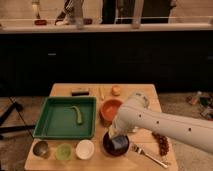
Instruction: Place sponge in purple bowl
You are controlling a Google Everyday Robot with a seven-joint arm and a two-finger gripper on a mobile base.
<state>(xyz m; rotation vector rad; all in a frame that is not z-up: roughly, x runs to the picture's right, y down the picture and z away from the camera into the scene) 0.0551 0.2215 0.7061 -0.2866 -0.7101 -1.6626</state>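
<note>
The purple bowl (107, 146) sits at the front middle of the wooden table (145, 92). My white arm reaches in from the right, and my gripper (118, 140) hangs down over the bowl. It is shut on the small blue-grey sponge (120, 144). I cannot tell whether the sponge touches the bowl's bottom. The arm hides the bowl's far right rim.
An orange bowl (110, 107) stands just behind the purple bowl. A green tray (52, 122) holding a green vegetable (77, 114) lies at the left. A metal cup (41, 148), a green cup (64, 151) and a white cup (85, 149) line the front. A fork (150, 156) and a dark red bunch (161, 142) lie at the right.
</note>
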